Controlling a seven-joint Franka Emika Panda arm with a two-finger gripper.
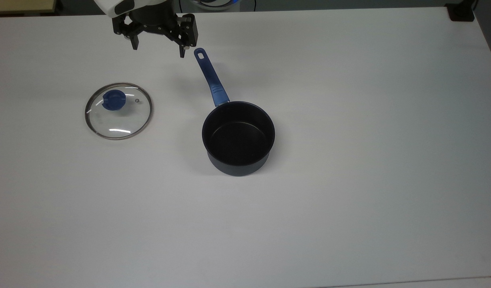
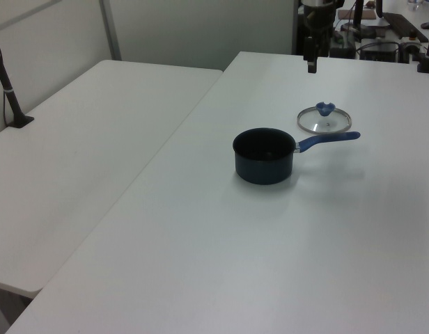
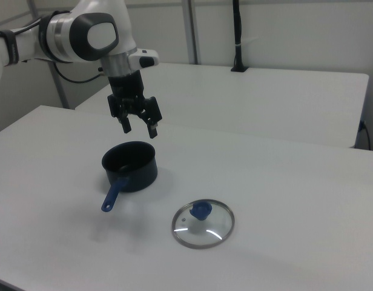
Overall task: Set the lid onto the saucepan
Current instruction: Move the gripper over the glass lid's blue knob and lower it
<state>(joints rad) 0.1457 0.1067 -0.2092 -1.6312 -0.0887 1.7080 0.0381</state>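
On the white table we see the pan standing upright and uncovered, its blue handle running toward the top view's upper left. Well apart from it, toward the top view's left, the lid lies flat on the table with its blue knob up. In the right view we find the lid nearer the camera than the pan, and in the left view it lies beyond the pan. Our gripper hangs in the air above the table with its fingers spread apart and nothing between them, near the handle's slotted end in the top view. From the right view we see it raised above the pan.
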